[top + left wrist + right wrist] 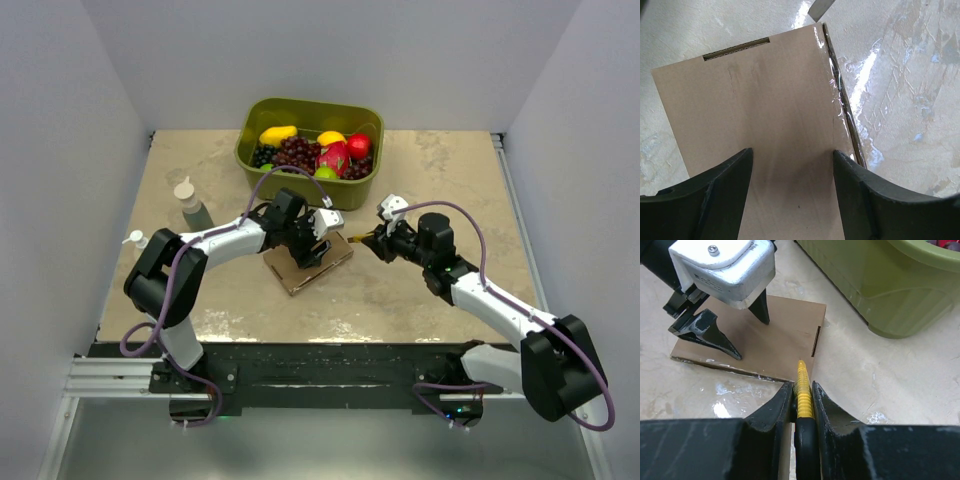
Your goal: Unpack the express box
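Note:
The express box [303, 268] is a flat brown cardboard mailer lying closed on the table centre. It also shows in the left wrist view [760, 110] and the right wrist view [785, 340]. Clear tape [840, 100] runs along its right edge. My left gripper [318, 243] is open, its two fingertips [742, 160] resting down on the lid. My right gripper [372, 240] is shut on a yellow-and-black utility knife [804, 395]. The knife tip sits at the box's near edge by the corner, and its blade [821, 7] shows at the top of the left wrist view.
An olive-green tub [258, 115] of fruit stands behind the box, close to its far corner [890, 285]. A grey-green bottle [192, 208] and a small white pump top [135, 238] stand at the left.

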